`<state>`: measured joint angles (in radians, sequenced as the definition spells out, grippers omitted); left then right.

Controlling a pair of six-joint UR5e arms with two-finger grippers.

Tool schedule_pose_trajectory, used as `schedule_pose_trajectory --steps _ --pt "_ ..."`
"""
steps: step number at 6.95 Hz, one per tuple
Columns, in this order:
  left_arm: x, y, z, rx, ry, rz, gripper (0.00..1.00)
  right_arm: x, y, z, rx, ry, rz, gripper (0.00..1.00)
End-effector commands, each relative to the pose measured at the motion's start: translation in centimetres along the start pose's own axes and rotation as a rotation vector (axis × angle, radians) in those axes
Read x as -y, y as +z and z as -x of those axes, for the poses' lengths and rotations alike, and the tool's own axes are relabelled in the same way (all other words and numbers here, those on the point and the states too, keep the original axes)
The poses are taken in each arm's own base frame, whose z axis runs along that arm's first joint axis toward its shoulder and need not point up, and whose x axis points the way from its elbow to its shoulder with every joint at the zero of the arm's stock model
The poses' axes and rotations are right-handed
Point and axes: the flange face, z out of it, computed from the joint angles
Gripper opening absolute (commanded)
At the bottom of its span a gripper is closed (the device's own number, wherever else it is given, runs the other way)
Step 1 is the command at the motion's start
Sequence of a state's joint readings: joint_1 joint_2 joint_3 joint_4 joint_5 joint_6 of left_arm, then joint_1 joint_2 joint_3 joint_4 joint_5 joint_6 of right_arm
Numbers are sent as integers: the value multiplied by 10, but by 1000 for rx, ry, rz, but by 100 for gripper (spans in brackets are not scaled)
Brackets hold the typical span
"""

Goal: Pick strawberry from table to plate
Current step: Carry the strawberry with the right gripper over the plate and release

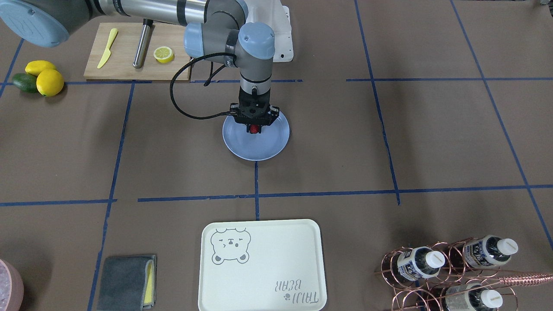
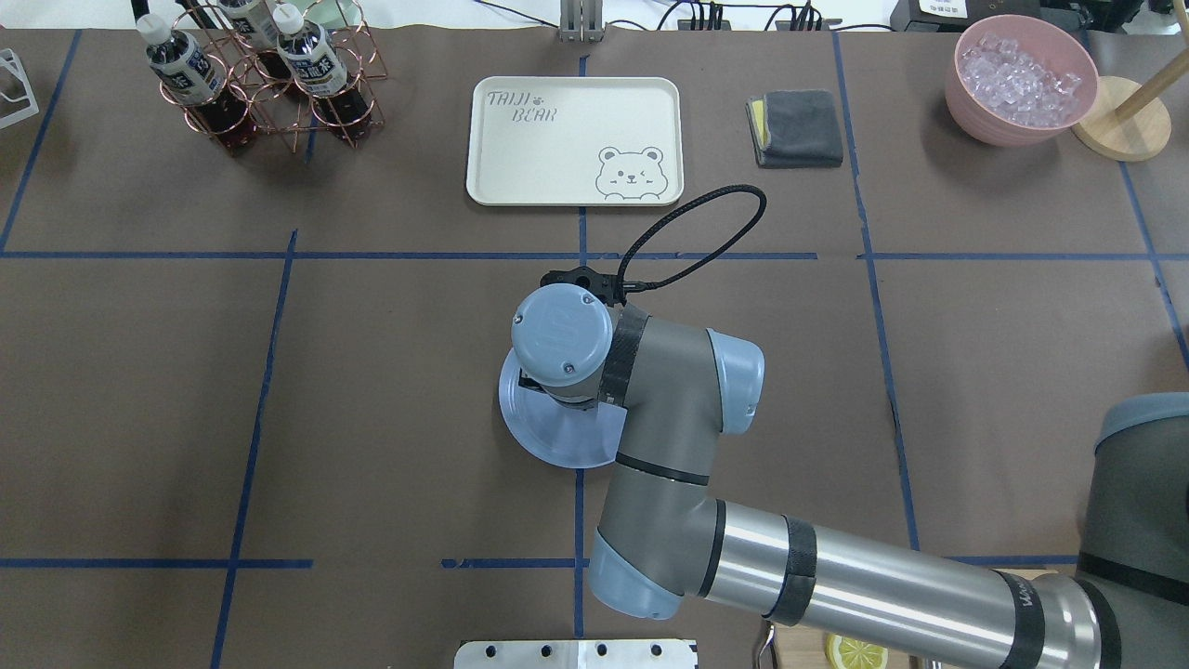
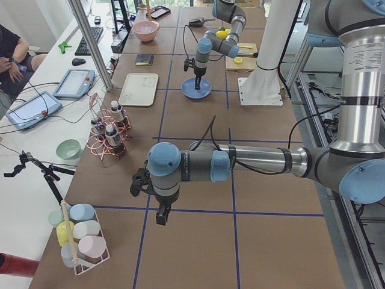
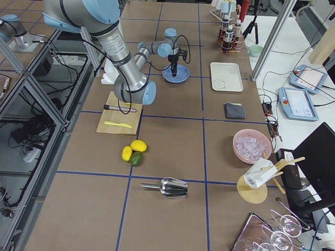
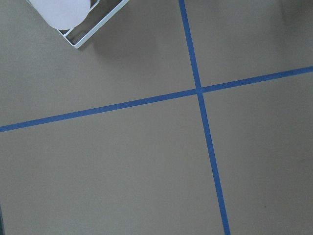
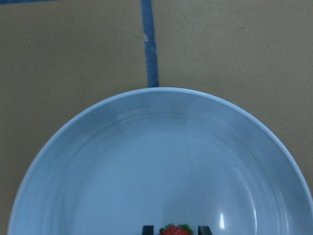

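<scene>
The small red strawberry (image 1: 255, 128) sits between the fingertips of my right gripper (image 1: 255, 130), which points straight down over the light-blue plate (image 1: 259, 151) in the middle of the table (image 1: 389, 142). The right wrist view shows the strawberry (image 6: 174, 230) flanked closely by both dark fingertips (image 6: 147, 229) just above the plate (image 6: 156, 147); the gripper is shut on it. From overhead, the wrist hides the berry, and only part of the plate (image 2: 557, 446) shows. My left gripper (image 3: 161, 215) hangs over bare table far from the plate; I cannot tell whether it is open or shut.
A cream bear-print tray (image 1: 268, 268) lies beyond the plate. A wooden board (image 1: 125, 69) holds a yellow knife and a lemon half (image 1: 163, 54). Two lemons and an avocado (image 1: 24, 82) lie near it. A copper bottle rack (image 1: 449, 272), grey cloth (image 1: 125, 280) and ice bowl (image 2: 1020, 79) line the far edge.
</scene>
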<state>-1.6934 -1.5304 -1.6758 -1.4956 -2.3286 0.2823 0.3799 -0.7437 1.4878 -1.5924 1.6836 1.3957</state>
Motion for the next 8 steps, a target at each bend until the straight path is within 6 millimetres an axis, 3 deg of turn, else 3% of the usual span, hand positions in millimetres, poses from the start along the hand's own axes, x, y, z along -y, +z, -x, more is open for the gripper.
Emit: schedule_pose_trajectory --steps 1,2,3,4,6,8 --pt "-1 1 0 0 -1 1 100 2 -1 1 -1 -3 -13 79" --pt "-1 1 0 -1 -2 2 100 3 -3 2 0 -12 -27 100" --pt "-1 0 0 0 -1 1 100 8 -8 0 7 -19 -39 100" --pt "-2 0 0 -1 -2 2 100 25 -27 -4 27 -38 -66 100" --pt "-2 2 2 11 -2 6 100 64 -44 -19 21 -80 -100 100" --pt "-1 -1 0 10 4 -1 100 96 -98 -46 -33 -128 -120 100"
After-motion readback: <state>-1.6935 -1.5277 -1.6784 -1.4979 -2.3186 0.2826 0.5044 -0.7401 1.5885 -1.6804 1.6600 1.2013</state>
